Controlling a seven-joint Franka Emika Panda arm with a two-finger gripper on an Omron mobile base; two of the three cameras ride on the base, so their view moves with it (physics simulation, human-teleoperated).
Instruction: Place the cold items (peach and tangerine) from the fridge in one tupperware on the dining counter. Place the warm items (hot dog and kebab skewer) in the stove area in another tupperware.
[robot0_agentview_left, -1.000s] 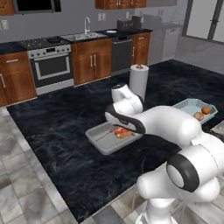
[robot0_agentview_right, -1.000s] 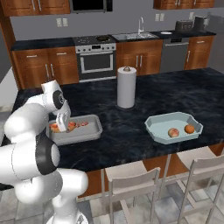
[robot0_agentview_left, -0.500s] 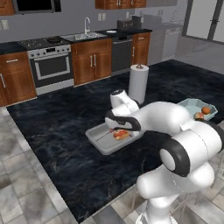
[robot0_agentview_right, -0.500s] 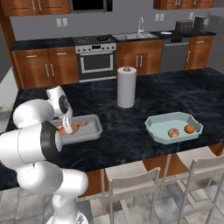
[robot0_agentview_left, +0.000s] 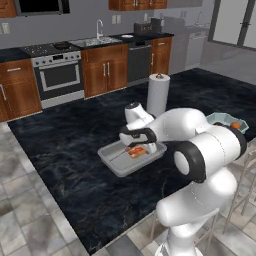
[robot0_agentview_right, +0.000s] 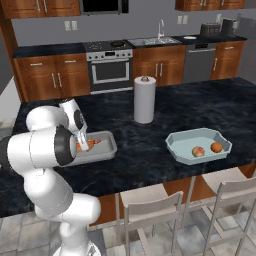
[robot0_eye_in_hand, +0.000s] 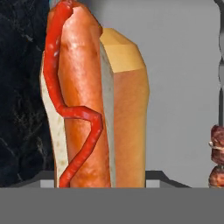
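Note:
A hot dog (robot0_eye_in_hand: 87, 109) with a ketchup line looms close in the hand view, lying over the floor of the grey tupperware (robot0_agentview_left: 117, 165). My gripper (robot0_agentview_left: 136, 146) is still above that tupperware (robot0_agentview_right: 107, 150), shut on the hot dog (robot0_agentview_left: 137, 152). The kebab skewer (robot0_eye_in_hand: 216, 157) lies beside it at the right edge. Farther right on the dining counter, a teal tupperware (robot0_agentview_right: 185, 152) holds the peach (robot0_agentview_right: 198, 151) and the tangerine (robot0_agentview_right: 216, 147).
A paper towel roll (robot0_agentview_right: 144, 100) stands upright on the counter behind the two containers. Chairs (robot0_agentview_right: 150, 215) line the counter's near edge. The stove (robot0_agentview_right: 109, 65) and sink sit along the back wall.
The arm has come down a little over the grey tupperware. The jaws have kept the same width.

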